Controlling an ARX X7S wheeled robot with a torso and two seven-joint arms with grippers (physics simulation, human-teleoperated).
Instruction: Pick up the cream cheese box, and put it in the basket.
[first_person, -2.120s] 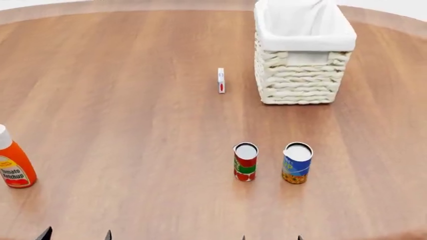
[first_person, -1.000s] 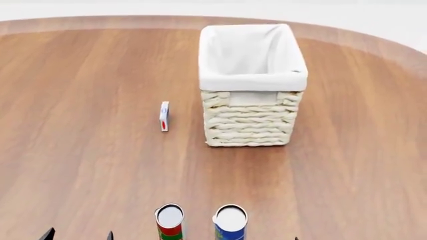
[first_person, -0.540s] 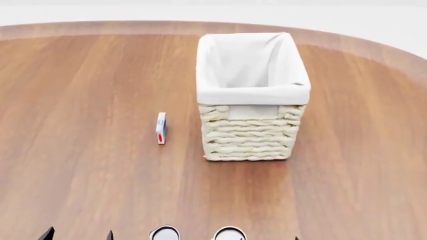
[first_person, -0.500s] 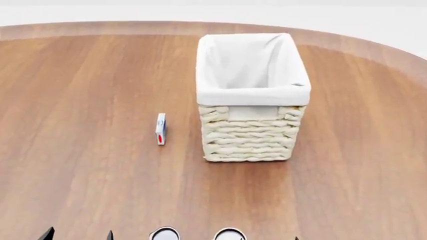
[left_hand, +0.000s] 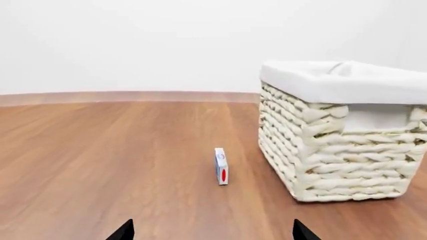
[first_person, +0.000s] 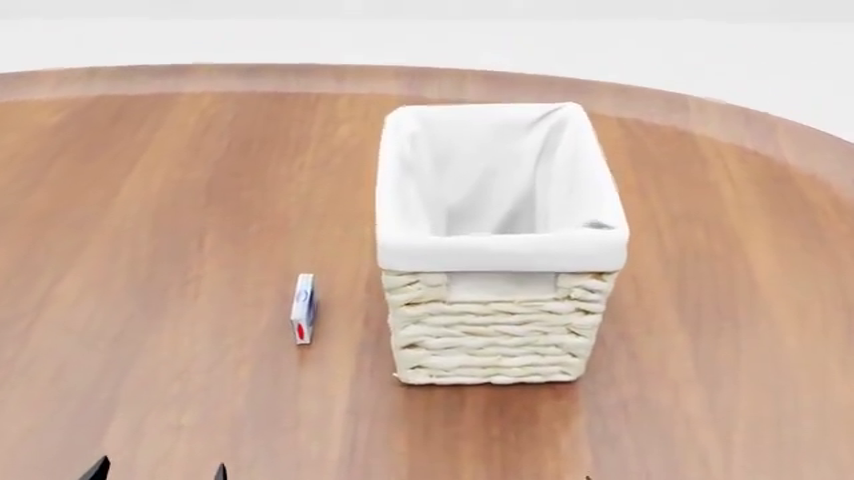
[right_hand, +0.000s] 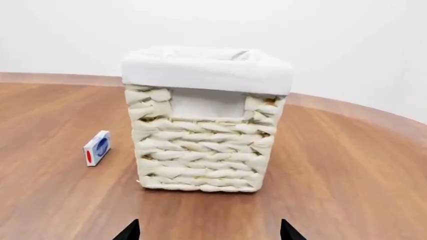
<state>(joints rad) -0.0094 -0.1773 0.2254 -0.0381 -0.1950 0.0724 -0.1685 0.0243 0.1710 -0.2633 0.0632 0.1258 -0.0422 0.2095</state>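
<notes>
Wooden worktop (first_person: 160, 200) — cream cheese box (first_person: 303, 308) stands on edge beside the basket (first_person: 494, 345), untouched; both sets of jaws spread, so grasping and dropping remain.

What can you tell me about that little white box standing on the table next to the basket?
The cream cheese box is a small, thin white carton, apparently cardboard, with a blue round logo and a red mark on its broad face. It stands on a narrow edge on the wooden table, its broad face turned toward the basket. It sits apart from the basket, on the robot's left of it. Nothing grips or touches it.
</notes>
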